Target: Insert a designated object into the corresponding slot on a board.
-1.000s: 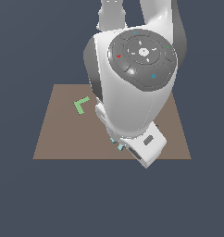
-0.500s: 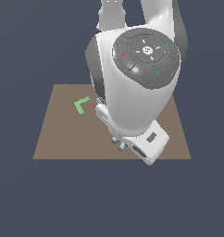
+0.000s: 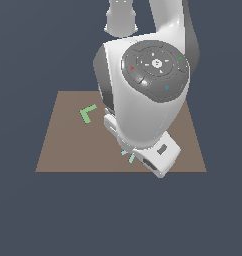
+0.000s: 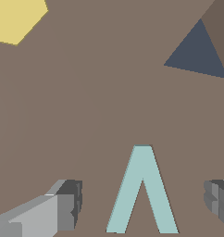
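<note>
The pale teal V-shaped chevron piece (image 4: pixel 141 190) lies flat on the brown board (image 4: pixel 100 115). My gripper (image 4: pixel 141 201) is open, just above the piece. Its grey fingers (image 4: pixel 63 203) stand one on each side of the piece, with a gap between each finger and it. In the exterior view only a sliver of the teal piece (image 3: pixel 127 155) shows under the white hand, near the front edge of the board (image 3: pixel 68 150). The arm hides the fingers there. The chevron slot is out of view.
A dark solid triangle cutout (image 4: pixel 197 53) and a yellow hexagon (image 4: pixel 16 18) lie on the board beyond the piece. A green L-shaped piece (image 3: pixel 87 114) lies toward the exterior view's left. The arm's big white body hides the middle of the board.
The arm's round wrist joint has shifted only slightly. The hand stays over the teal piece, which has not moved.
</note>
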You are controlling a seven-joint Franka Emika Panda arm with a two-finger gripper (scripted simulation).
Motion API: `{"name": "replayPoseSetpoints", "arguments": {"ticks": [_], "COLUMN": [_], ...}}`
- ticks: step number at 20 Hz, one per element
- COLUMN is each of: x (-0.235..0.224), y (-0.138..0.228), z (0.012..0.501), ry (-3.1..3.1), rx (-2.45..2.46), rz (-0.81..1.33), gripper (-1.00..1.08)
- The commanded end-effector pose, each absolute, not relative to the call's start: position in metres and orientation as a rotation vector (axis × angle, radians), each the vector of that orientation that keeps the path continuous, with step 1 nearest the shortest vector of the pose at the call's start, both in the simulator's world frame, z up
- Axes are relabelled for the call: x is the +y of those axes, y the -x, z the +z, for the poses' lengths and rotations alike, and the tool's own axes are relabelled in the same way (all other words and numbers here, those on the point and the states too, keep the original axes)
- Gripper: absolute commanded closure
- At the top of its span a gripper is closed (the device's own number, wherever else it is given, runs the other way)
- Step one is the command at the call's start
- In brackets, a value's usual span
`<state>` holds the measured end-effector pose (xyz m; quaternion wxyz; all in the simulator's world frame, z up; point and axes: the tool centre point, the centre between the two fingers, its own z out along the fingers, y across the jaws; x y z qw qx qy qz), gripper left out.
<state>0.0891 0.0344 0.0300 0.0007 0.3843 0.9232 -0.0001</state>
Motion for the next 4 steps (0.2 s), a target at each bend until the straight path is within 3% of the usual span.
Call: {"name": "replayPoseSetpoints", "arguments": {"ticks": [1, 4], "x": [0.0344, 0.0344], "y": [-0.0892, -0.0892], "z": [0.0301, 0.0301], "ry": [-1.207, -1.207], "rx": [2.899, 2.899], "rz": [0.0, 0.0], "gripper": [-0.92, -0.92]}}
